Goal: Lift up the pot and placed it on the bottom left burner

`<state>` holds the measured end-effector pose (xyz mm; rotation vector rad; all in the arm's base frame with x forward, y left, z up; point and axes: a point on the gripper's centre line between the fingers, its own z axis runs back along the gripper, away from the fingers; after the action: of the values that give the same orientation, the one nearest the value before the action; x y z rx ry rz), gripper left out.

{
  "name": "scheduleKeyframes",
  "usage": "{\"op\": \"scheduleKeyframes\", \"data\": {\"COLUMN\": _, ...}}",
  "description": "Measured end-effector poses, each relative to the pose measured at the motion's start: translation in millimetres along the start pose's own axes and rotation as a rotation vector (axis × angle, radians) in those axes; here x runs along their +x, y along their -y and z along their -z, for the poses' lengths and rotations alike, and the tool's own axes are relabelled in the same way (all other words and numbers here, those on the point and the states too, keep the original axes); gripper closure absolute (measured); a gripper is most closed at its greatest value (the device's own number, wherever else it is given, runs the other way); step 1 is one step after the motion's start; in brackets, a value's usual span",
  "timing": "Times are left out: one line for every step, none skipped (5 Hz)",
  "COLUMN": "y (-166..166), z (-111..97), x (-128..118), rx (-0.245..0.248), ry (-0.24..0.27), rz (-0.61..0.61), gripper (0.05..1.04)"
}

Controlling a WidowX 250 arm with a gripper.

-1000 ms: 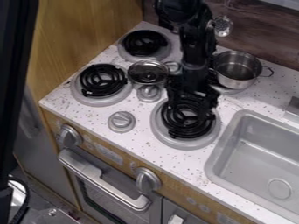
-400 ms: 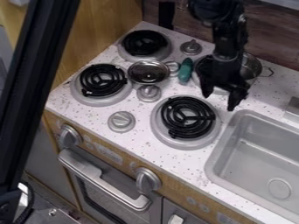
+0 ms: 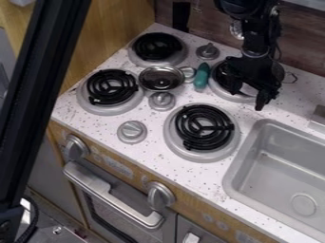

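Nearest me, along the bottom of the frame, I've got the oven's long grey handle (image 3: pixel 120 204), with a round silver front knob (image 3: pixel 160 195) at its right end and a matching one (image 3: pixel 75 148) above its left end. A thick black bar (image 3: pixel 44 95) slants down the left side. The grey rectangular sink (image 3: pixel 303 205) is set into the speckled white counter (image 3: pixel 149 116) at lower right. Just left of the sink is a black coil burner (image 3: pixel 203 127) in a grey ring, a grey dial (image 3: pixel 132 132) to its left. Another coil burner (image 3: pixel 111 90) lies at centre left, and beside it sits a small, shallow metal pan (image 3: pixel 162 78), a smaller dial (image 3: pixel 162 101) just below. My black gripper (image 3: pixel 247 100) hangs at upper right over the near edge of the right-hand burner (image 3: pixel 238 97), open, its two fingers spread apart. The round steel pot (image 3: pixel 278 71) is behind it at upper right, mostly hidden by the arm, its wire handle (image 3: pixel 291 77) poking out to the right; I can't tell whether they touch. A teal object (image 3: pixel 201 76) lies left of that burner. Farther up are one more coil burner (image 3: pixel 157 46) and a dial (image 3: pixel 207 51), then the dark wood backboard (image 3: pixel 301 45).
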<state>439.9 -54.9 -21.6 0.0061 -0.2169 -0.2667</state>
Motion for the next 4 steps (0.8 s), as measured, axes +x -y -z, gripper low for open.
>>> {"op": "scheduleKeyframes", "data": {"y": 3, "z": -4, "x": 15, "rx": -0.019, "ry": 0.070, "rz": 0.021, "gripper": 0.085}}
{"op": "scheduleKeyframes", "data": {"y": 5, "z": -5, "x": 36, "rx": -0.035, "ry": 0.133, "rz": 0.053, "gripper": 0.085}}
{"op": "scheduleKeyframes", "data": {"y": 6, "z": 9, "x": 45, "rx": -0.045, "ry": 0.136, "rz": 0.070, "gripper": 0.085}}
{"op": "scheduleKeyframes", "data": {"y": 4, "z": 21, "x": 50, "rx": -0.044, "ry": 0.139, "rz": 0.071, "gripper": 0.085}}
